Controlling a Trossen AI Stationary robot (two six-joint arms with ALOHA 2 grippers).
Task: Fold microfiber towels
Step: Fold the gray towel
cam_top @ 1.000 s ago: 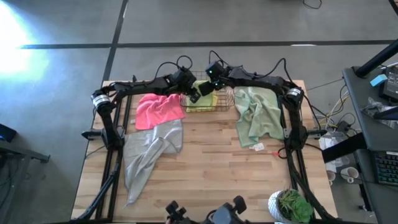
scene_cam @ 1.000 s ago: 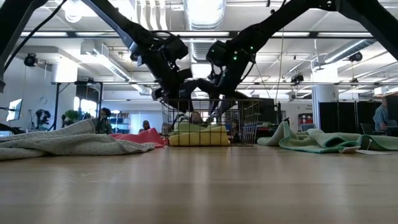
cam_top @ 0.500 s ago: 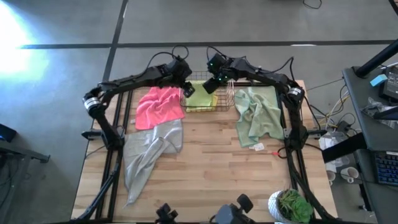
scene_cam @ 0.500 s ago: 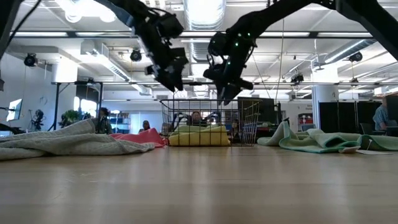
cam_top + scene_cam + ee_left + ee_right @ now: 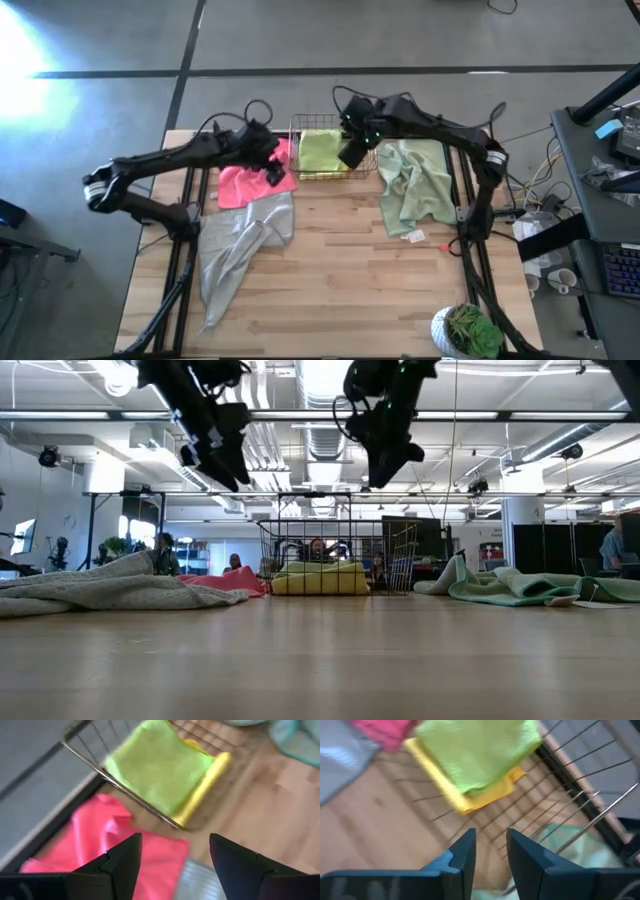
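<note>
A copper wire basket [image 5: 296, 150] stands at the table's far middle. In it a folded lime green towel [image 5: 320, 150] lies on a yellow towel [image 5: 207, 780]. A hot pink towel [image 5: 245, 182] lies crumpled left of the basket. A light grey towel [image 5: 235, 245] lies spread nearer. A pale sage towel [image 5: 415, 185] lies right of the basket. My left gripper [image 5: 272, 165] hangs open and empty high above the pink towel's right edge. My right gripper [image 5: 352, 150] hangs narrowly open and empty above the basket's right side.
A potted plant [image 5: 465, 330] stands at the near right corner. A small white tag [image 5: 415, 236] lies by the sage towel's near edge. Bare wood [image 5: 340, 280] lies across the table's near middle.
Both grippers have risen out of the basket. My left gripper has gone up and toward the table's left and near edge, over the pink towel. My right gripper has gone up and slightly toward the right. The lime green and yellow towels stay in the basket.
</note>
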